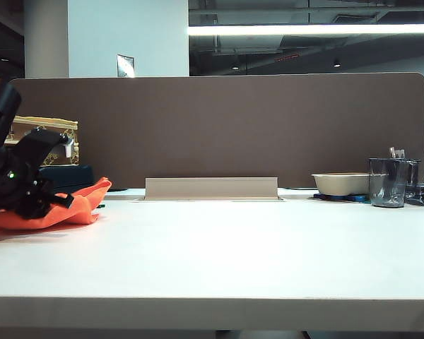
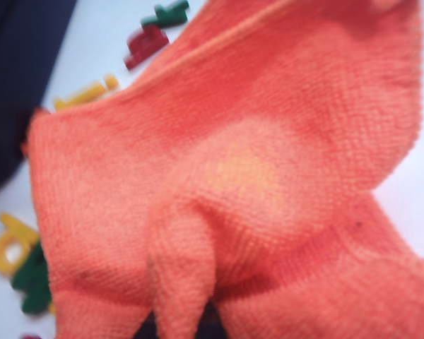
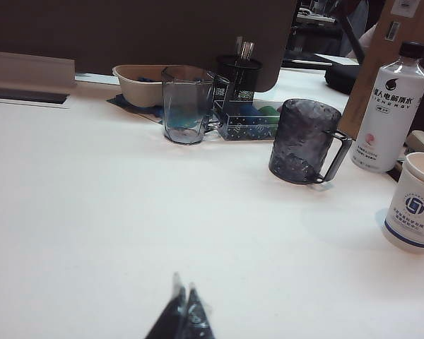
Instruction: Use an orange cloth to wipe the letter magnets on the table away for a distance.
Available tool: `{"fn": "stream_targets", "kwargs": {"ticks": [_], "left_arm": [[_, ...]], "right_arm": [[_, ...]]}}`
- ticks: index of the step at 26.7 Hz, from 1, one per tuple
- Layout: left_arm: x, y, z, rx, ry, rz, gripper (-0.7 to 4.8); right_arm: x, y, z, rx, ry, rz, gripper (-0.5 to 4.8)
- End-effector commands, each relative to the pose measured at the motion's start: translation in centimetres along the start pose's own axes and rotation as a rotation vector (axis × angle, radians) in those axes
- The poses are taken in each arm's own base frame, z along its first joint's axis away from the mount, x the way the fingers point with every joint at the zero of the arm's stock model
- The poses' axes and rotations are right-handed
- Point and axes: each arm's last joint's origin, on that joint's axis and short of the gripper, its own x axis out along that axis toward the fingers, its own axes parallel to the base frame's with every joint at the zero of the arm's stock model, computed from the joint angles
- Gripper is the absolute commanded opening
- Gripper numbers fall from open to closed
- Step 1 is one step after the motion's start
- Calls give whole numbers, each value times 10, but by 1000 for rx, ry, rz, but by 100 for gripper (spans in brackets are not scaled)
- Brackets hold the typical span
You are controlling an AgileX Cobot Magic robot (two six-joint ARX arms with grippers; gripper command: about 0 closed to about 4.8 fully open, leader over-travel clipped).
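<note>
White and smooth, the desk (image 1: 219,254) fills the foreground of the exterior view, and behind it stands a long brown partition (image 1: 219,127). At the desk's left edge in that view, well apart from the partition's centre, the orange cloth (image 1: 63,208) lies bunched on the desk under the black left arm. The left pincer (image 1: 53,201) is clamped shut on the orange cloth; in the left wrist view a fold of the cloth (image 2: 226,183) is pinched up and fills most of the picture, hiding the fingertips. Beside the cloth's edges the letter magnets lie flat on the desk: a red one (image 2: 145,46) and a green one (image 2: 166,13) along one edge, a yellow one (image 2: 85,94) near them, and another yellow one (image 2: 10,244) touching a dark green one (image 2: 32,279) beyond the opposite corner. The right pincer (image 3: 184,314) hovers high over bare desk, well apart from the cloth, its two tips pressed together. Beyond it stand a clear tumbler (image 3: 187,104), a dark mug (image 3: 304,141), a white bottle (image 3: 389,113) and a paper cup (image 3: 415,201).
</note>
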Motion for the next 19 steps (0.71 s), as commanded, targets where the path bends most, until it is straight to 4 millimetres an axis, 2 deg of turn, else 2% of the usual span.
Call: {"fn": "stream_targets", "kwargs": {"ticks": [1,6,11,17,19], "left_arm": [[2,7,14,0,-46,23,-6],[6,10,34,-1,-84,24,-6],[3,10,45,-48,-99,-1,-6],[-17,-3,68,-45,-140,-61,-6],[-34,-17,90,-44,-258,-161,-6]], "right_arm": [[-1,0,2,4,-25,-2,-1],[-1,0,2,4,-25,-2,-1],[-1,0,2,4,-25,-2,-1],[-1,0,2,4,-25,-2,-1],[-1,0,2,4,-25,-2,-1]]}}
